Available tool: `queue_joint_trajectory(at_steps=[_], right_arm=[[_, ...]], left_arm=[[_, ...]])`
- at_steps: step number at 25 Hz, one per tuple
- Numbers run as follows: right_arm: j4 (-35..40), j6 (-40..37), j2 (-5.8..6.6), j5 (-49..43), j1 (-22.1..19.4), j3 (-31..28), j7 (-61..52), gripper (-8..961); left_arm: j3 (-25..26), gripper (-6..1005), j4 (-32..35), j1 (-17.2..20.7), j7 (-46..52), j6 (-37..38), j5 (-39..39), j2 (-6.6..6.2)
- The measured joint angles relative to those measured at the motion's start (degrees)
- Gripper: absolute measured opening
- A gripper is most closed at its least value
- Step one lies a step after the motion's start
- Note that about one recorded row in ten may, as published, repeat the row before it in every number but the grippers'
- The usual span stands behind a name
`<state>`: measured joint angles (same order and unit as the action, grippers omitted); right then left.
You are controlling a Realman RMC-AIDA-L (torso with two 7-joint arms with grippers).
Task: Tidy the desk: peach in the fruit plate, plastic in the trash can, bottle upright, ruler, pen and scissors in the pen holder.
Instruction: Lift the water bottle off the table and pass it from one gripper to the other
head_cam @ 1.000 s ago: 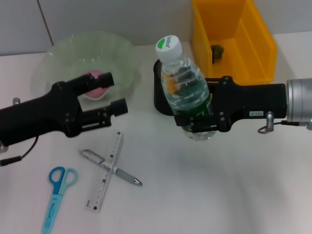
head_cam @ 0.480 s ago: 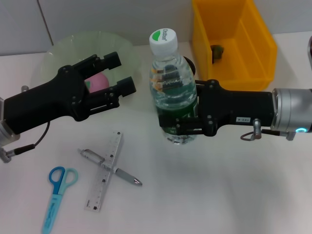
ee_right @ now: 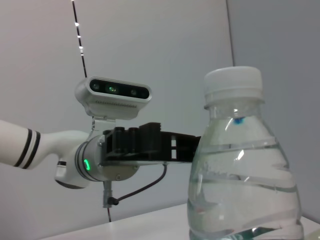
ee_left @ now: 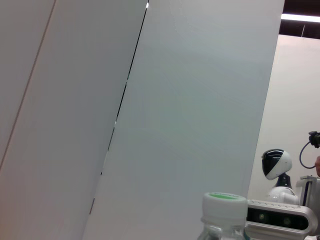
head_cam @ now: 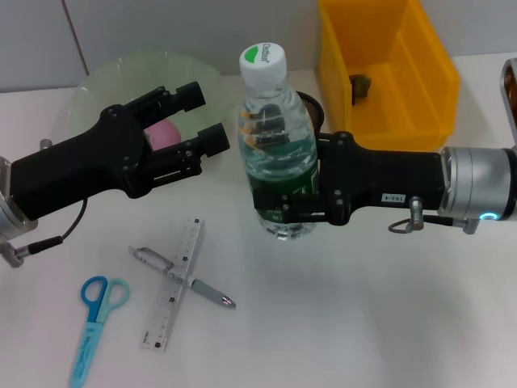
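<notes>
My right gripper [head_cam: 289, 212] is shut on the lower body of a clear water bottle [head_cam: 277, 153], which stands upright with its white and green cap [ee_left: 224, 204] on top. My left gripper [head_cam: 203, 115] is open just left of the bottle [ee_right: 244, 175], above the edge of the green fruit plate [head_cam: 101, 85]. The pink peach [head_cam: 163, 132] lies in that plate, partly hidden by the left fingers. A clear ruler [head_cam: 172, 284], a silver pen [head_cam: 187, 278] crossing it and blue scissors [head_cam: 94, 320] lie on the table at the front left. Green plastic [head_cam: 360, 83] sits in the yellow trash can [head_cam: 420, 56].
The black pen holder [head_cam: 312, 105] stands behind the bottle, mostly hidden by it and by the right arm. The yellow trash can is at the back right. The right arm's wrist camera shows at the right edge.
The right gripper has carried the bottle left and slightly back. The left gripper has risen and moved right, over the plate and closer to the bottle.
</notes>
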<state>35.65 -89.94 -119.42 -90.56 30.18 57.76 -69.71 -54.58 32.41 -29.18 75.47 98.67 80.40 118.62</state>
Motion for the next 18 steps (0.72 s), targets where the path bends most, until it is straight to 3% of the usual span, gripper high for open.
queue_joint_trajectory(at_steps=[18], right_arm=[[-3.31,0.45,-0.05,2.24,2.99,5.11,0.01,755]], left_arm=[[-1.77,698,-0.33,-1.55,-0.55,0.53,-0.89,0.12]])
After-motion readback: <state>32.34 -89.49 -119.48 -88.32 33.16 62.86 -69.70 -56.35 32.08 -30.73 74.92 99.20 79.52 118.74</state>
